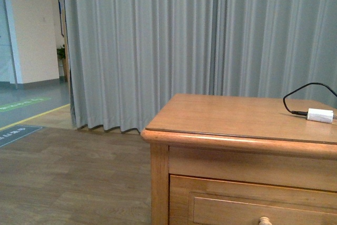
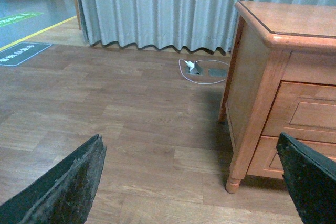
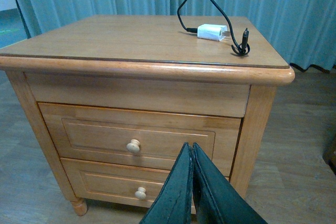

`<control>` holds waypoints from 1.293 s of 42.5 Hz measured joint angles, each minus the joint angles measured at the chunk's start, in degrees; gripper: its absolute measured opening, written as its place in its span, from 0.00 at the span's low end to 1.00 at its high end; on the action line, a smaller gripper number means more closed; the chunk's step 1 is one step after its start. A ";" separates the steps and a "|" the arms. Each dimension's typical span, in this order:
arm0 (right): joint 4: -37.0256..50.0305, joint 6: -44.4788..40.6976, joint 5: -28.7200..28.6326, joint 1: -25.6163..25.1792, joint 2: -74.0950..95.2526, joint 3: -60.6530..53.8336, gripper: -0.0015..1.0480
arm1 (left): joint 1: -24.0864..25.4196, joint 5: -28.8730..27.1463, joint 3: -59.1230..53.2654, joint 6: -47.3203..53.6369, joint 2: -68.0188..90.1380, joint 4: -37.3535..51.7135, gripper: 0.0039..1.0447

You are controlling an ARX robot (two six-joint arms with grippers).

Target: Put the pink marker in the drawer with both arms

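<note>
The pink marker is out of view in every frame. A light-brown wooden cabinet point(image 3: 142, 35) stands in front of me with two shut drawers. The upper drawer point(image 3: 89, 132) has a recessed panel and a round knob point(image 3: 133, 146); a strip of it shows at the bottom of the front view point(image 1: 237, 206). My right gripper point(image 3: 189, 146) is shut with nothing between its fingers, hanging before the drawer fronts, right of the knobs. My left gripper point(image 2: 189, 140) is open and empty, low over the floor beside the cabinet's left side point(image 2: 247, 82). Neither arm shows in the front view.
A small white box point(image 3: 212, 31) with a black cable lies on the cabinet top point(image 1: 320, 115). Grey curtains point(image 1: 158, 40) hang behind. A white plug and cord point(image 2: 195, 68) lie on the wooden floor near the curtain. The cabinet's turned leg point(image 2: 232, 184) is close to my left gripper.
</note>
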 joint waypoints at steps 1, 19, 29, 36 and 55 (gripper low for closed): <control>-0.28 0.00 0.00 0.00 -0.44 -0.15 0.01 | 0.00 0.00 0.00 0.00 0.00 0.00 0.94; -5.49 -0.02 -0.15 0.00 -9.31 -3.23 0.01 | 0.00 0.00 0.00 0.00 0.00 -0.04 0.94; -9.49 -0.02 -0.15 0.00 -13.27 -3.21 0.01 | 0.00 0.00 0.00 0.00 0.00 -0.04 0.94; -18.71 -0.04 -0.15 0.00 -22.34 -3.17 0.01 | 0.00 0.00 0.00 0.00 0.00 -0.04 0.94; -18.97 -0.09 -0.15 0.00 -22.43 -3.17 0.28 | 0.00 -0.02 0.00 0.00 0.00 -0.04 0.94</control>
